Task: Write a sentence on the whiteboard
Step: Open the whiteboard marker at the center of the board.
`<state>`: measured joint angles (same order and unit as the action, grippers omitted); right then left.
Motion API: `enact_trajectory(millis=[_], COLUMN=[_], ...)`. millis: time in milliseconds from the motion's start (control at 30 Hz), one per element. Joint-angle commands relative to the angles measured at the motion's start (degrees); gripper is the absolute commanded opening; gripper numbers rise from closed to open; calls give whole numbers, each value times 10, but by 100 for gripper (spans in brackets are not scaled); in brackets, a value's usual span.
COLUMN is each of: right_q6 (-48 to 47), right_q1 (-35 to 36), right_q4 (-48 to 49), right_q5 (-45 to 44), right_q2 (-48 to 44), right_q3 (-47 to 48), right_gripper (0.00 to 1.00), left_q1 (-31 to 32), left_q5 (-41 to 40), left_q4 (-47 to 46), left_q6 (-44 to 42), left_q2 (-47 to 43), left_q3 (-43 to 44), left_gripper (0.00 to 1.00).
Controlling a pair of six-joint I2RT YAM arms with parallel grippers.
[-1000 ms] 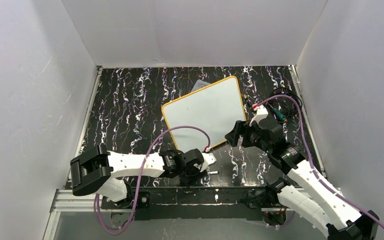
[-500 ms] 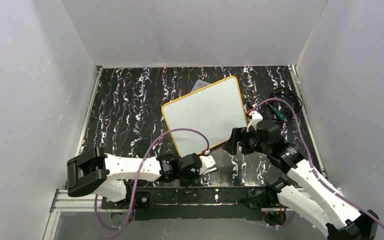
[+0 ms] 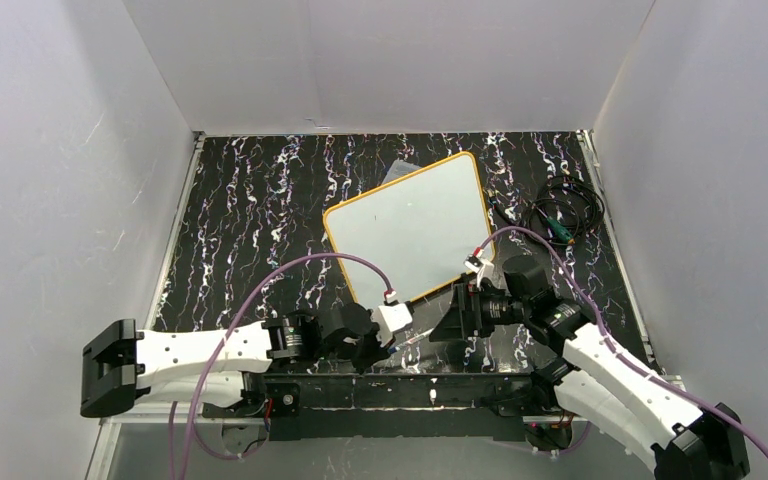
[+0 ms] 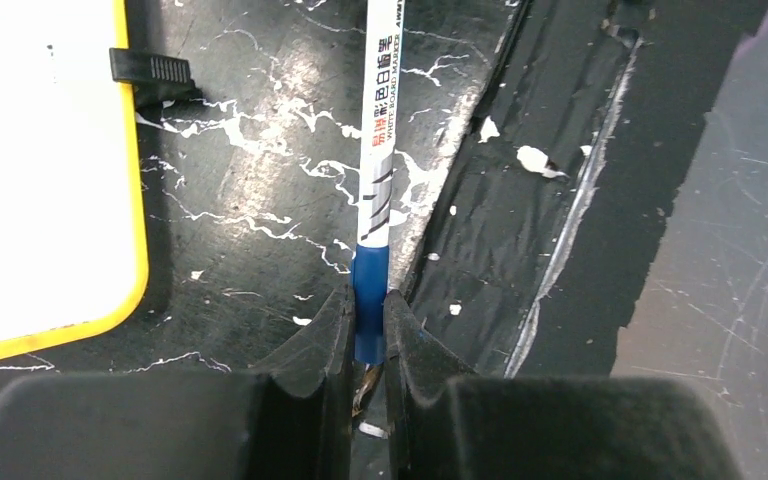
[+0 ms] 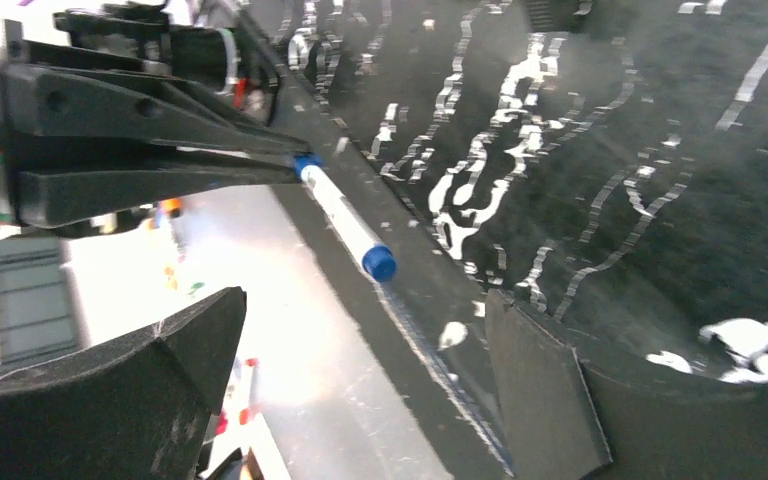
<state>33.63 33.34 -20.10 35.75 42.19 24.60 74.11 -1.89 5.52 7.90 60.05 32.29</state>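
Left gripper point(image 4: 365, 330) is clamped on the blue end of a whiteboard marker point(image 4: 377, 150); right gripper point(image 5: 365, 310) gapes wide just beside the marker's other blue tip, bottom centre of the top view. The whiteboard point(image 3: 415, 225) lies tilted at frame centre, just above both

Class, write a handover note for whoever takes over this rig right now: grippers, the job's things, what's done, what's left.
Left gripper: shut on the blue end of the marker.
Right gripper: open, facing the marker's other blue end, not touching it.
Whiteboard: lying flat beyond both, blank.
Done: marker gripped.
Left: probably uncapping, then the whole sentence.
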Motion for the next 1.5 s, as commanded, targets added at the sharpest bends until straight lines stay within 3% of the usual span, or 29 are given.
enact_trajectory(millis=[0,233,567,1000,1100,1200,1233,1333,1400,1467], right_q6=[79,75,79,121,120,119,120,120,121,124], right_q1=[-2,3,55,85,85,85,84,85,85,84], right_q4=[145,170,196,283,282,277,277,277,278,282], right_q5=[114,143,129,80,77,70,69,74,79,90], right_q2=[10,67,91,96,91,83,79,75,74,73], right_q3=[-3,-12,-12,-35,-37,-37,-37,-37,-36,-34], right_gripper=[94,71,50,35,23,1,1,1,1,1], left_q1=[3,3,3,3,3,3,3,4,3,3], left_q5=[40,55,39,46,45,45,44,39,35,29], left_q4=[-1,-10,-16,-34,-33,-32,-31,-30,-31,-28], left_q6=[3,5,14,16,17,20,21,25,26,25], left_q2=[-25,-44,-44,-43,-43,-42,-42,-42,-38,-28], left_q3=[7,5,9,8,8,8,8,8,9,12], left_gripper=[0,0,0,0,0,0,0,43,55,59])
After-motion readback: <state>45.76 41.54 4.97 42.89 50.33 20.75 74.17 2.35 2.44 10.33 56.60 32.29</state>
